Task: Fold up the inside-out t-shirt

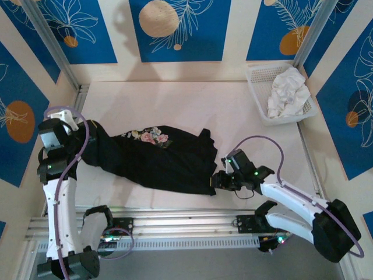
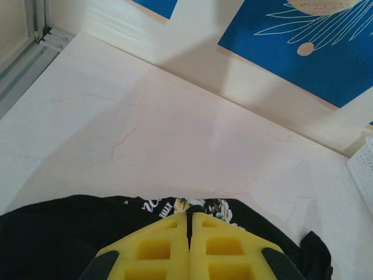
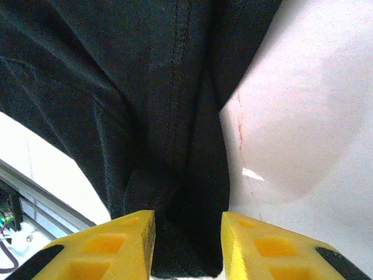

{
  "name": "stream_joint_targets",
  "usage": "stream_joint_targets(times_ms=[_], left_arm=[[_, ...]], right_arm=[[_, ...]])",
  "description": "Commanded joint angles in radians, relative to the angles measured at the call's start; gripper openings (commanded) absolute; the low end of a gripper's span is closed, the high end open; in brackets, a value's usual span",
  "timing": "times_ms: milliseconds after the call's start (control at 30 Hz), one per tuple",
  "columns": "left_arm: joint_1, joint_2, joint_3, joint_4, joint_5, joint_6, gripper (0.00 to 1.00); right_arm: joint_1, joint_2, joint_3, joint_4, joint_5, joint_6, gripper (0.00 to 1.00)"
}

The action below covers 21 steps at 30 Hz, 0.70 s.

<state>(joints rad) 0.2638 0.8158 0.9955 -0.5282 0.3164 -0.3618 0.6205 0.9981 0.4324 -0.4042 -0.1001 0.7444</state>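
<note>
At the frame's bottom the right fingers stand parted astride the black t-shirt, while the left fingers press together on pinched cloth.

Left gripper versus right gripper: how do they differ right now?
The left gripper has its fingers pressed together; those of the right gripper stand apart. The left gripper is at the left end of the t-shirt, the right gripper at its right end. Black cloth lies between the right gripper's fingers; some shows between the left gripper's. Both have yellow fingers.
</note>
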Motion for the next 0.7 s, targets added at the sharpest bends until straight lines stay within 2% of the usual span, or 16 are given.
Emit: stream_joint_targets(times_ms=[0,300,400,500,667], left_arm=[[0.008,0.007,0.000,0.054,0.046,-0.012,0.00],[0.003,0.023,0.006,0.064,0.071,-0.017,0.00],[0.001,0.028,0.009,0.064,0.075,-0.017,0.00],[0.001,0.031,0.009,0.065,0.082,-0.019,0.00],[-0.001,0.028,0.008,0.064,0.084,-0.019,0.00]], right_arm=[[0.025,0.060,0.047,0.060,-0.001,-0.026,0.37],[0.108,0.218,0.155,0.045,0.069,-0.124,0.43],[0.170,0.268,0.205,-0.015,0.153,-0.147,0.46],[0.239,0.319,0.257,-0.085,0.259,-0.154,0.53],[0.300,0.401,0.316,-0.183,0.401,-0.132,0.50]])
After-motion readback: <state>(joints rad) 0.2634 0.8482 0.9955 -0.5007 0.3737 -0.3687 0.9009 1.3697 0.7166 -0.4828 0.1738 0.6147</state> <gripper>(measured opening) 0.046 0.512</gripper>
